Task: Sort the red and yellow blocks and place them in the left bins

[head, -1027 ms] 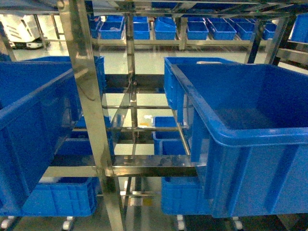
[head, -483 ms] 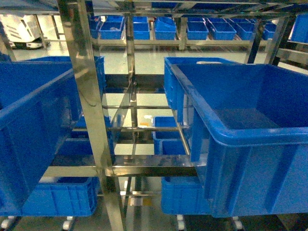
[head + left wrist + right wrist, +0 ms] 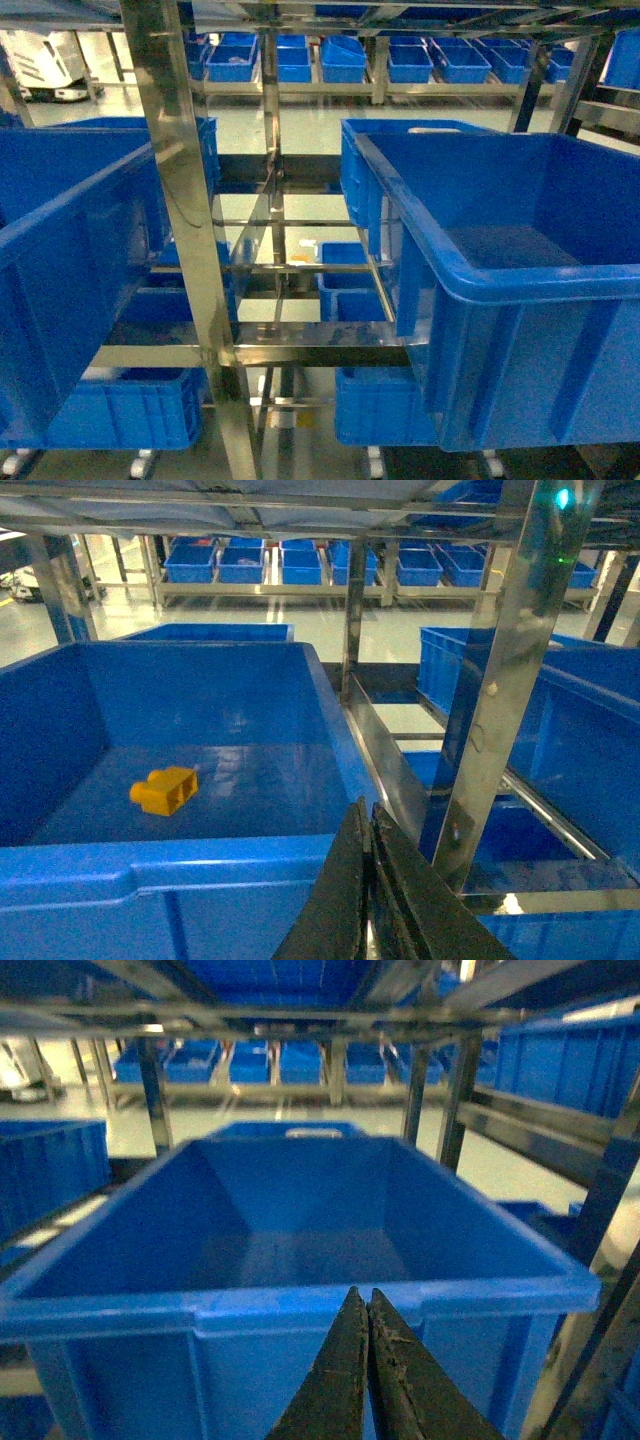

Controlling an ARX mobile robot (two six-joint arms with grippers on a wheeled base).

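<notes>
An orange-yellow block [image 3: 165, 789] lies on the floor of the blue left bin [image 3: 200, 865], seen in the left wrist view. No red block shows in any view. My left gripper [image 3: 366, 815] is shut and empty, held just outside the bin's near right corner, beside a steel rack post [image 3: 500, 680]. My right gripper [image 3: 362, 1300] is shut with nothing in it, in front of the near wall of the blue right bin [image 3: 300, 1310], whose floor shows nothing. Neither gripper appears in the head view, where the left bin [image 3: 60, 230] and right bin [image 3: 520, 290] flank the post.
A steel rack frame [image 3: 185, 220] with a horizontal shelf rail [image 3: 300, 352] stands between the bins. More blue bins [image 3: 110, 410] sit on the lower shelf and several others [image 3: 345, 60] line a far rack.
</notes>
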